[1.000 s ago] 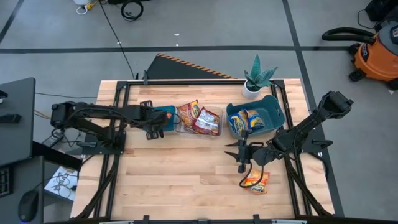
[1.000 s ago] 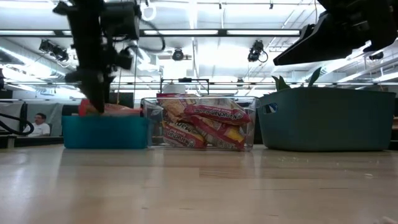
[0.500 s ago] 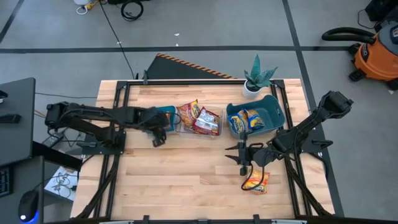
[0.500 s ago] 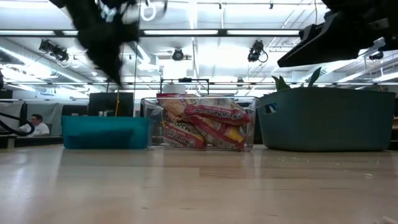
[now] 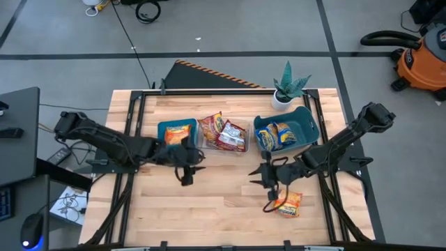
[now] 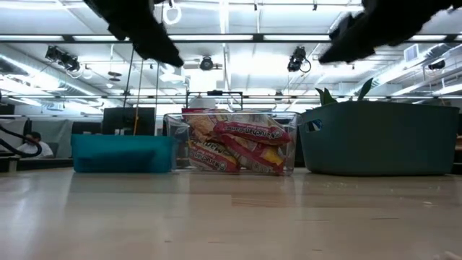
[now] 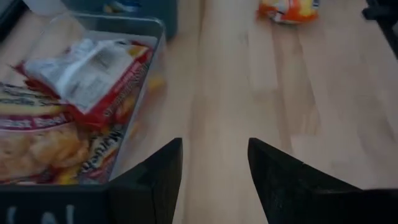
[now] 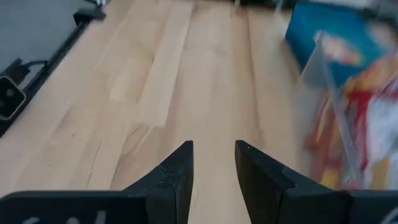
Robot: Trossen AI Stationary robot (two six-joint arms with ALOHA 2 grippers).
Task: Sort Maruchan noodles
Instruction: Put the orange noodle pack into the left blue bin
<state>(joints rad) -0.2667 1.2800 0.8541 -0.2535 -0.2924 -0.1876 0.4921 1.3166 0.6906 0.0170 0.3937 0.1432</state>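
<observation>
My left gripper (image 5: 187, 169) hovers open over bare wood, just near of the teal bin (image 5: 176, 131), in which an orange noodle packet (image 5: 178, 130) lies. Red packets (image 5: 224, 132) fill the clear bin (image 7: 146, 59), and blue-and-yellow ones (image 5: 279, 134) lie in the blue bin (image 5: 306, 125). One more orange packet (image 5: 286, 203) lies flat on the table near the right arm; the left wrist view shows it far off (image 7: 287, 9). My right gripper (image 5: 259, 178) is open above the table, left of that packet, its fingers (image 8: 171, 174) over bare wood.
The three bins stand in a row across the far half of the table, seen side on in the low view as the teal bin (image 6: 123, 154), the clear bin (image 6: 231, 144) and the blue bin (image 6: 379, 137). A potted plant (image 5: 287, 87) stands at the far edge. Bare wood (image 5: 209, 209) spreads in front.
My left gripper has pulled back from over the teal bin toward the near edge and a little to the right, rising out of it. The orange packet that showed at the bin's rim now lies inside. My right gripper has turned slightly.
</observation>
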